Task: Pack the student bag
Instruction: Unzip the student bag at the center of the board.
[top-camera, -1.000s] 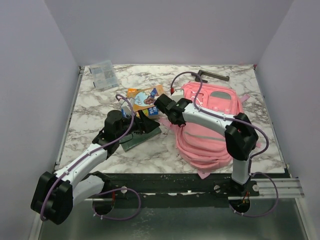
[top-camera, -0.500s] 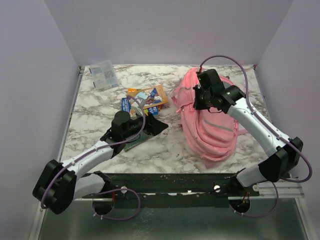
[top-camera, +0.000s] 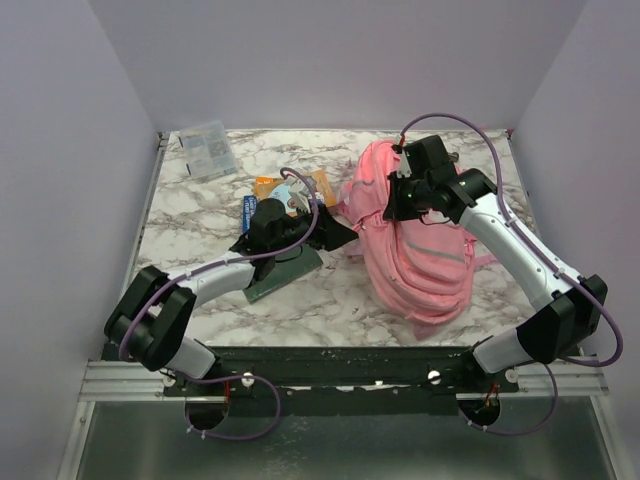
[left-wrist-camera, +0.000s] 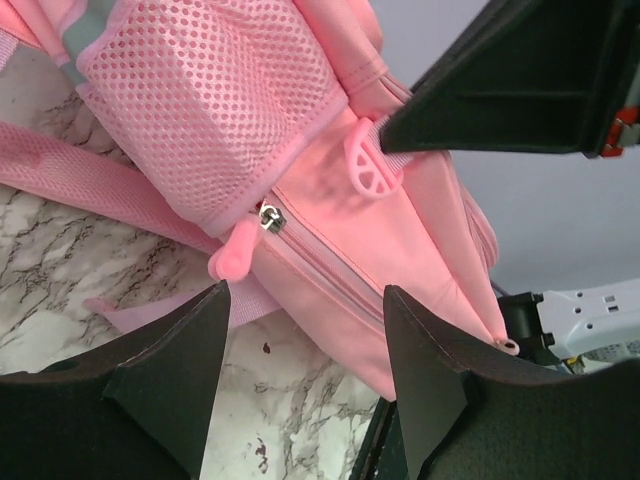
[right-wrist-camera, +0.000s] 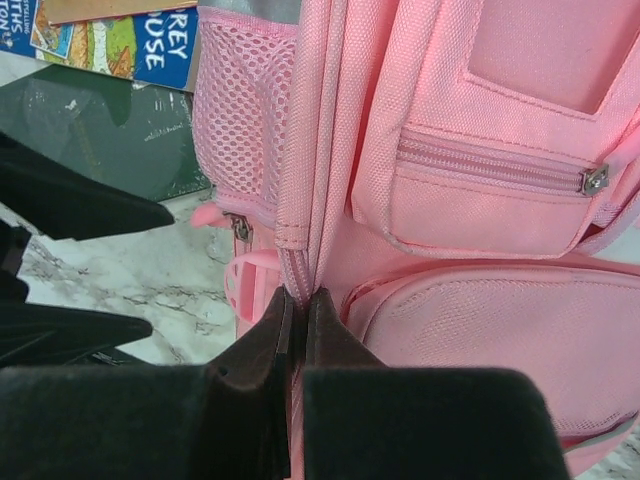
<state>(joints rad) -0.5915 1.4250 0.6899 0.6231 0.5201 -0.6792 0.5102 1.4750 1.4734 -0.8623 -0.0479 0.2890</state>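
The left arm (top-camera: 215, 280) starts at the near edge of the table (top-camera: 190, 230) around 7 o'clock and stretches toward the middle. It passes over a dark green book (top-camera: 285, 272) that lies flat on the marble. The left jaws are spread wide and hold nothing. They point at the left side of the pink backpack (top-camera: 420, 265). In the left wrist view a mesh pocket (left-wrist-camera: 200, 100) and a pink zip pull (left-wrist-camera: 232, 255) fill the space ahead of them; whether the tips touch the fabric I cannot tell.

The backpack lies on the right half of the table, about 3 o'clock from the centre, with its far end lifted.

The right arm (top-camera: 520, 250) rises from the near edge around 5 o'clock and bends over the backpack toward 1 o'clock. The right jaws are pressed together, pinching a ridge of pink fabric along the bag's main zip line, beside a small zipped front pocket (right-wrist-camera: 490, 180).

Farther back, near 11 o'clock from the centre, a blue book (top-camera: 252, 210) and an orange book (top-camera: 300, 188) lie together, partly under the left arm. A clear box (top-camera: 208, 148) sits in the far left corner, well apart from everything else
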